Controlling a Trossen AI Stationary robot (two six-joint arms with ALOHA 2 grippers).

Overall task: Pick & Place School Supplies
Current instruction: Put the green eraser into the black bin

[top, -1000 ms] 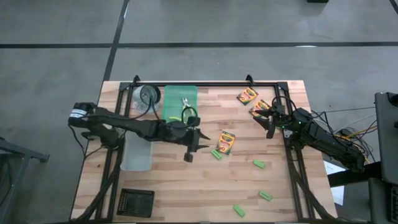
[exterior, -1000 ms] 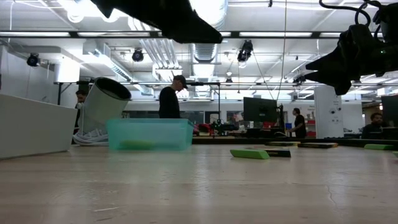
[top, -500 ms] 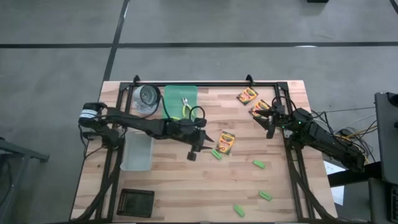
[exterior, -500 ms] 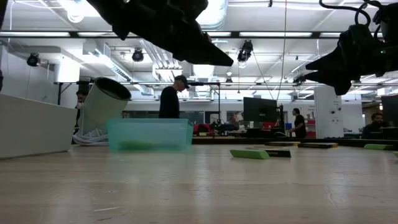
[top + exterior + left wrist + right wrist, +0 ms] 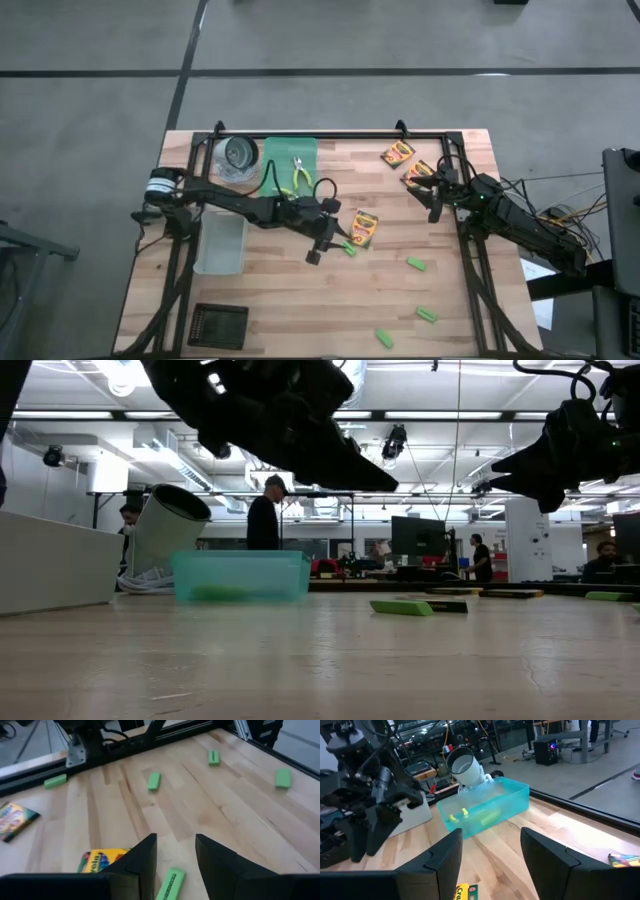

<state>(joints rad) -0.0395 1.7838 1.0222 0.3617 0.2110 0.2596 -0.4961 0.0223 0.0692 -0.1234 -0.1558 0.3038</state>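
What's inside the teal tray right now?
The teal tray holds one pair of pliers with yellow-green handles and a second yellow-green item beside them. From table height the tray's wall blurs its contents into a green smear, so anything smaller lying beside these two cannot be ruled out.
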